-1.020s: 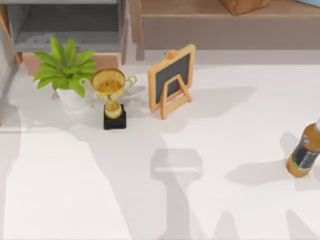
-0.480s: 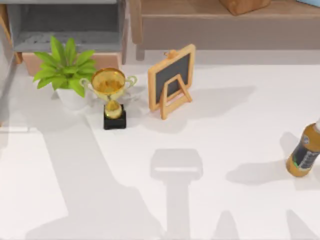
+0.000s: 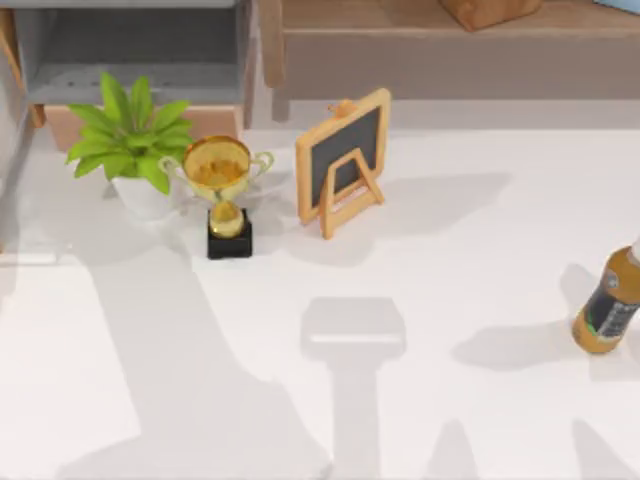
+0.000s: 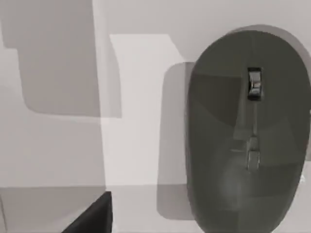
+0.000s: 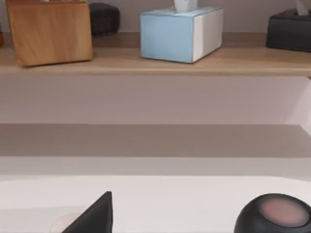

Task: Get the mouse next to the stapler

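Lying flat on the white table (image 4: pixel 58 150), the dark grey oval mouse (image 4: pixel 248 141) with its scroll wheel sits directly below the left wrist camera. Whether either gripper is open or closed cannot be told. Toward the table's far left corner stand a green potted plant (image 3: pixel 130 135), a gold trophy (image 3: pixel 222 190) and a small wood-framed chalkboard (image 3: pixel 345 155); an amber bottle (image 3: pixel 610 305) leans at the right edge.

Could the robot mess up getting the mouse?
Maybe. The left wrist view looks down on the dark mouse, which sits off to one side there, so the left hand may come down off-centre and nudge it away instead of gripping it. Its smooth rounded shell could slip out of a pinch. On the table, the trophy and bottle look tall and tippable if an arm sweeps past them.
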`<state>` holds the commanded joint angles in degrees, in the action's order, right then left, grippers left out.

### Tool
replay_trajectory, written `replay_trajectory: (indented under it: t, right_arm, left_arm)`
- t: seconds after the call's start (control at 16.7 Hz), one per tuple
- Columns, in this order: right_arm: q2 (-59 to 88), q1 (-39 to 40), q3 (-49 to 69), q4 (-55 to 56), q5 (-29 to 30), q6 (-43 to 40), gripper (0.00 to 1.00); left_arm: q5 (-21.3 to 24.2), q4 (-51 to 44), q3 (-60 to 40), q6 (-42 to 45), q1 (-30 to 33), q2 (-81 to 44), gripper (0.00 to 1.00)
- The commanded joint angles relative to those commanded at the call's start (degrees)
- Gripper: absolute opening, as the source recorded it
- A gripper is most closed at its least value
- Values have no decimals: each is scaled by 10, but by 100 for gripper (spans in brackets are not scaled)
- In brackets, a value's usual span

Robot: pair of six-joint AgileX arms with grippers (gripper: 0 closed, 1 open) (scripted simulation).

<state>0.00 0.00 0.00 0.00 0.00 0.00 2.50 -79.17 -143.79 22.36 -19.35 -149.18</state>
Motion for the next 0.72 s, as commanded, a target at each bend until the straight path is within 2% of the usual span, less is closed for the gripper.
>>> replay_trajectory:
  t: [0.48,0.72]
  right_arm:
    - [0,0,0,0,0,0,100]
    - [0,0,0,0,0,0,100]
  left_arm:
    - [3,-130,14,48,-48,144,100]
    - [4,-147,28,58,-59,172,100]
